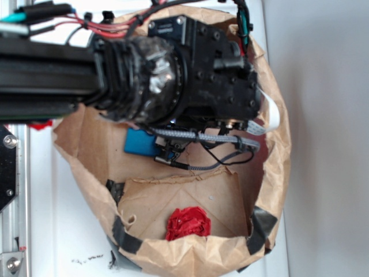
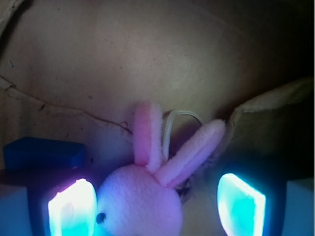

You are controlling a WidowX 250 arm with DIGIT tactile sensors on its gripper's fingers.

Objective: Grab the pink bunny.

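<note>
Gripper point(image 2: 156, 206): jaws spread apart, glowing pads point(image 2: 71, 209) either side of the pink bunny point(image 2: 147, 189), whose head lies between them nearer the left pad, ears pointing away; contact not discernible. Blue block point(image 2: 43, 153): just left. Paper bag point(image 1: 277, 150): encloses all. Red wrinkly lump point(image 1: 187, 223): on the bag floor, well apart.

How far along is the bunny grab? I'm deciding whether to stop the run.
Done: the arm is down inside the paper bag, and the wrist view shows the pink bunny between the open gripper fingers.
In hand: lining up; the bunny's head sits nearer one finger, with a gap on the other side.
Left: closing on the bunny and lifting it out.
</note>
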